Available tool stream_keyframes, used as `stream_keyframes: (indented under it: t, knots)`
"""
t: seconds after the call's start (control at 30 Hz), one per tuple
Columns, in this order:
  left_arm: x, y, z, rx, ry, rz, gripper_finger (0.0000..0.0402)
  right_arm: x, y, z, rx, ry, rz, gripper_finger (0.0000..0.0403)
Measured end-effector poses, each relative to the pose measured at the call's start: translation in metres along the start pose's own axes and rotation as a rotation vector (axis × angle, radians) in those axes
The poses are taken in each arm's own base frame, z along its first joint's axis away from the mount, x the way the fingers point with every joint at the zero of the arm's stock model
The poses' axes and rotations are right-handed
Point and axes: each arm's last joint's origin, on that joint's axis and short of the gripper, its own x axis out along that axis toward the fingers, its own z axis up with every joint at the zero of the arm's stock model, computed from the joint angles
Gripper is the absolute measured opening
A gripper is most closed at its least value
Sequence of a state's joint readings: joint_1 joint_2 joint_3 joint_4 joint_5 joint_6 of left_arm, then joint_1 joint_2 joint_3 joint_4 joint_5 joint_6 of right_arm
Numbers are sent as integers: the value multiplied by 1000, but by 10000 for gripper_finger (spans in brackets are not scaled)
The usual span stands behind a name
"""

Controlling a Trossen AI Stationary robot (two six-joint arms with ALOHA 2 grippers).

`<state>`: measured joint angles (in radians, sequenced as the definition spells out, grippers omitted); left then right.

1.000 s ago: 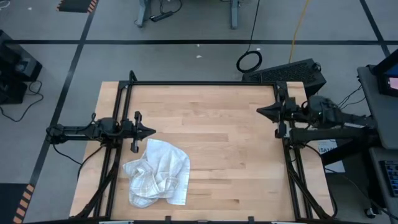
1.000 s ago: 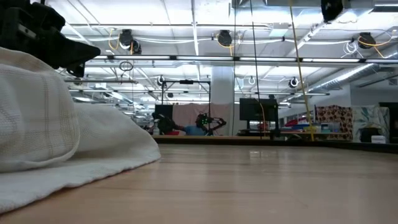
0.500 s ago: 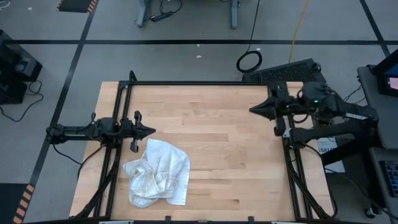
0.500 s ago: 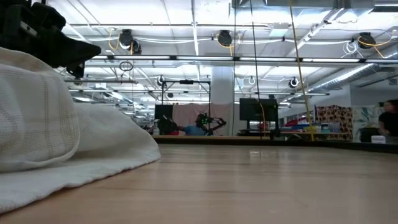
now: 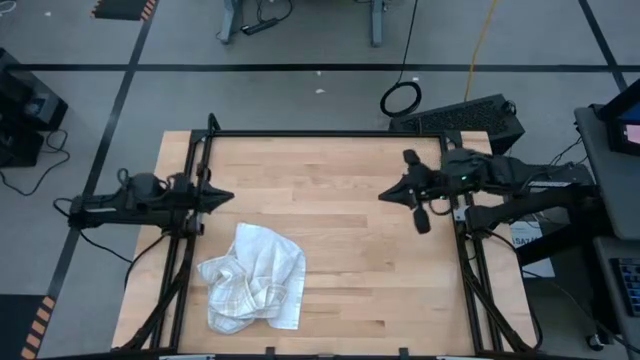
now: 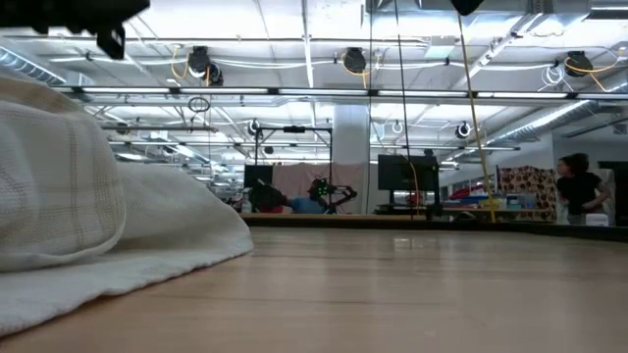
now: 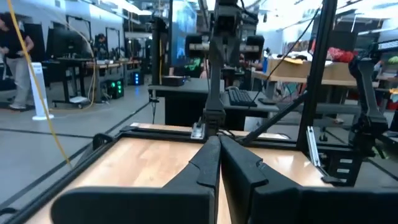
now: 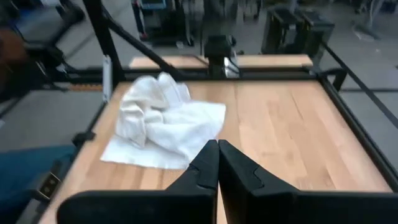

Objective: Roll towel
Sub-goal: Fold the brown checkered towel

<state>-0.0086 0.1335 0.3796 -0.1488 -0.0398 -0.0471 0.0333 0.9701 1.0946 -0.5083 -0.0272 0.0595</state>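
The white towel (image 5: 253,277) with a faint grey check lies crumpled in a heap on the wooden table, near its front left. It also shows in the low view (image 6: 88,226) and in the right wrist view (image 8: 163,118). My left gripper (image 5: 230,198) is shut and empty above the table's left edge, beyond the towel's far side. My right gripper (image 5: 383,195) is shut and empty over the table's right part, pointing left, well away from the towel.
A black metal frame (image 5: 320,134) runs around the table's far, left and right edges. Bare wood (image 5: 340,250) lies between the towel and my right gripper. A person (image 6: 579,191) stands far off in the room behind.
My left gripper has drawn back toward the table's left edge, a little toward the far edge, and risen. My right gripper has come in from the right edge toward the table's middle and has turned. The towel has not moved.
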Motion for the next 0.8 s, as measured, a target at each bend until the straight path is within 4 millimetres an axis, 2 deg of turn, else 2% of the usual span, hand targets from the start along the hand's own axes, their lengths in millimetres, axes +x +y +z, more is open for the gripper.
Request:
stream_keyframes:
  t: [0.2, 0.4, 0.53, 0.63, 0.8]
  knots:
    - [8, -3, 63, 3, 73, 6, 20, 36, 8, -15, 26, 94, 2, 0]
    - [26, -8, 104, 2, 137, -58, 20, 80, 17, -45, 59, 151, 33, 0]
    - [45, -12, 100, -20, 231, -194, 20, 111, 25, -65, 88, 195, 48, 0]
    - [47, -17, 86, -83, 377, -289, 20, 133, 34, -80, 106, 256, 61, 0]
    - [50, -22, 64, -123, 474, -256, 20, 167, 45, -105, 125, 324, 75, 1]
